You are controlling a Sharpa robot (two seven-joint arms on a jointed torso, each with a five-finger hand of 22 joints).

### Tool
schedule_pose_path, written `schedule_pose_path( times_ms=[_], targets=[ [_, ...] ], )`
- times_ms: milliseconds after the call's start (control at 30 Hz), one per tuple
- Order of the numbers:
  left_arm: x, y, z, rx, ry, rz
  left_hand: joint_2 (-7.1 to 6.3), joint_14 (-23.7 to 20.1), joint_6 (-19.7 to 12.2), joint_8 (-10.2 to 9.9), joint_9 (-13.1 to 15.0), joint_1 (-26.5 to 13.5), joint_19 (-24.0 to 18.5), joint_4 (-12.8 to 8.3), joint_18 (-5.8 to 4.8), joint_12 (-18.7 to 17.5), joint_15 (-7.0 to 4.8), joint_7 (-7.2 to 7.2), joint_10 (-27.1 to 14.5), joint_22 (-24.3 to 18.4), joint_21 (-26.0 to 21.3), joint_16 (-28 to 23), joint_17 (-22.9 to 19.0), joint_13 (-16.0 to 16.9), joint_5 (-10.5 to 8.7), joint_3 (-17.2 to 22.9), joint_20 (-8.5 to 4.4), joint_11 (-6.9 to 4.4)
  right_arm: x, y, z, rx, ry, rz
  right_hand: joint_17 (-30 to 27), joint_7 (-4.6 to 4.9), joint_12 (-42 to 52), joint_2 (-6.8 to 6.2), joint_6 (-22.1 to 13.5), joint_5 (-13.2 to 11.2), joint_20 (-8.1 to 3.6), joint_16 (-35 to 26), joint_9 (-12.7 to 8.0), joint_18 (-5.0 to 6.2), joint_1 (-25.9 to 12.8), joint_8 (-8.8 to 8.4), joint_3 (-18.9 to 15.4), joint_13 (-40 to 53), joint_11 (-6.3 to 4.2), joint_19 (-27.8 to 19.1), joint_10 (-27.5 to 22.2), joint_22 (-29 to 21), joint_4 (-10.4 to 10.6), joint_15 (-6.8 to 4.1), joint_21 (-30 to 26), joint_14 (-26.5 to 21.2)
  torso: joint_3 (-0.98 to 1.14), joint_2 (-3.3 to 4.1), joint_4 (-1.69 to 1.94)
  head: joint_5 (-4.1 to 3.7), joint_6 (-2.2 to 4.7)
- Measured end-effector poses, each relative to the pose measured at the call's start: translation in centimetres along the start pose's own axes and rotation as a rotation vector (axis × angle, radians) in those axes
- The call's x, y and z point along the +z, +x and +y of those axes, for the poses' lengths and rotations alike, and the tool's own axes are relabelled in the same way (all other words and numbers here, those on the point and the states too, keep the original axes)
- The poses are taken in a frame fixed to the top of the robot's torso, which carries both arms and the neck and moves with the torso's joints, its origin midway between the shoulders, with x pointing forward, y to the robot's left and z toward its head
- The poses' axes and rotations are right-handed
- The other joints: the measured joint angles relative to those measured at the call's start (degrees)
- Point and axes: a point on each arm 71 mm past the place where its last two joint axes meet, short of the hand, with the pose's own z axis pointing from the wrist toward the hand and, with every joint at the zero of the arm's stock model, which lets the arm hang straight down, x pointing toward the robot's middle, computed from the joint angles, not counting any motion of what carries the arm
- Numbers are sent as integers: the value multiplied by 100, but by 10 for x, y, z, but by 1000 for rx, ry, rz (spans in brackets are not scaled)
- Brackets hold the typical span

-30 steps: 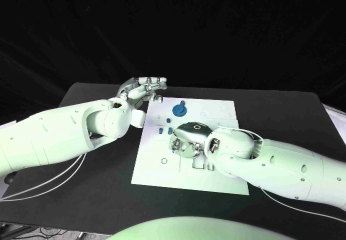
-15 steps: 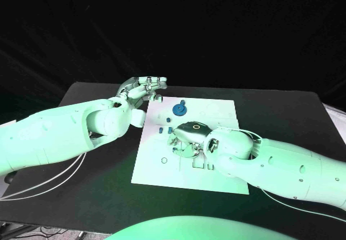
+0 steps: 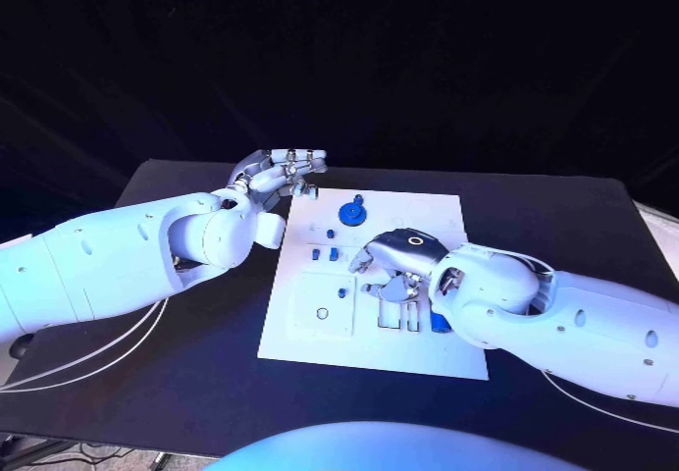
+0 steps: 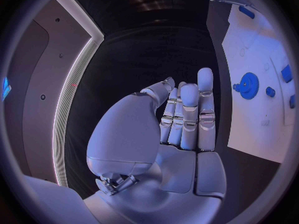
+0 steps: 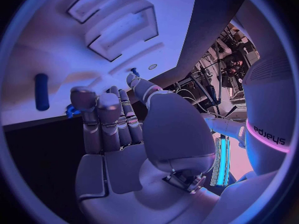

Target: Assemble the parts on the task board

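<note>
The blue gear [image 3: 351, 213] sits at the far end of the task board [image 3: 425, 348], while several small blue parts [image 3: 334, 254] lie loose. The right hand [image 3: 392, 273] hovers mid-board, fingers curled, apparently empty; the left hand [image 3: 284, 172] waits off the far-left corner, fingers together, holding nothing. Most assembly looks undone.

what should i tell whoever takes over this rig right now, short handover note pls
Left hand: holds nothing, fingers loosely curled, raised beside the task board's far left corner.
Right hand: over the middle of the task board, fingers pointing down at it; whether it holds a part cannot be told.
Parts: blue gear stands near the far edge; small blue pieces sit left of the right hand.
Done: cannot be judged. Left: seat the loose pieces.
</note>
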Motion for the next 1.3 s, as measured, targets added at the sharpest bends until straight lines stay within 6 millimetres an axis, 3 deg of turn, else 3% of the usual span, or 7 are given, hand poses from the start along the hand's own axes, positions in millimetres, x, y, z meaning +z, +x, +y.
schedule_pose_path(
  times_ms=[100,400,633,800,1033,1300],
  targets=[
    [0,0,0,0,-1,0,0,0,0,0,0,0,0,0,0,0,0,0,0,0,0,0,0,0,0,0,0,0,-10,-15,-12,-14,24,-29,-23,-52,27,0,-52,0,0,0,-9,0,0,0,-76,-5,-49,0,-55,8,-18,-4,0,4,4,-2,-7,-5,26],
    [-1,-1,0,-1,-2,0,0,0,0,0,0,0,0,0,0,0,0,0,0,0,0,0,0,-1,0,0,0,0,-35,-45,-47,-43,119,-65,-77,-286,27,-34,-347,0,18,0,-90,0,34,-29,-427,-20,-46,23,-541,8,-16,-22,0,22,1,-6,-14,-102,121],
    [-1,-1,1,-2,-3,1,0,0,0,0,0,0,0,0,0,0,0,0,1,1,0,0,1,-1,0,0,0,0,-38,-46,-63,-47,173,-47,-84,-308,54,-40,-369,0,-1,0,-96,0,43,-29,-466,-19,-53,41,-589,8,-23,-43,0,43,4,-2,-14,-143,144],
    [-2,0,2,-2,-5,2,0,0,0,0,0,0,0,0,1,0,0,0,1,-6,0,0,1,5,0,0,0,0,-38,-43,-68,-50,190,-22,-98,-331,205,35,-338,46,-6,0,-93,0,118,-29,-521,-5,-92,46,-540,2,-14,-64,0,64,1,-1,-3,-152,138],
    [-2,-1,2,-2,-6,1,0,0,0,0,0,0,0,0,0,0,0,0,1,-6,0,0,1,5,0,0,0,0,-37,-39,-67,-53,192,30,-136,-235,441,84,-101,98,-21,0,-60,0,165,14,-521,11,-135,61,-199,-19,-15,-63,0,63,-2,5,2,-136,102],
    [-2,-2,4,-3,-9,0,0,0,0,0,1,0,0,0,0,0,0,0,1,-6,0,0,1,5,0,0,0,0,-36,-35,-66,-56,187,79,-147,-215,507,119,10,156,-21,0,-47,0,200,44,-521,-10,-126,61,-106,-9,-15,-63,-1,63,-3,5,-1,-129,86]
  ],
)
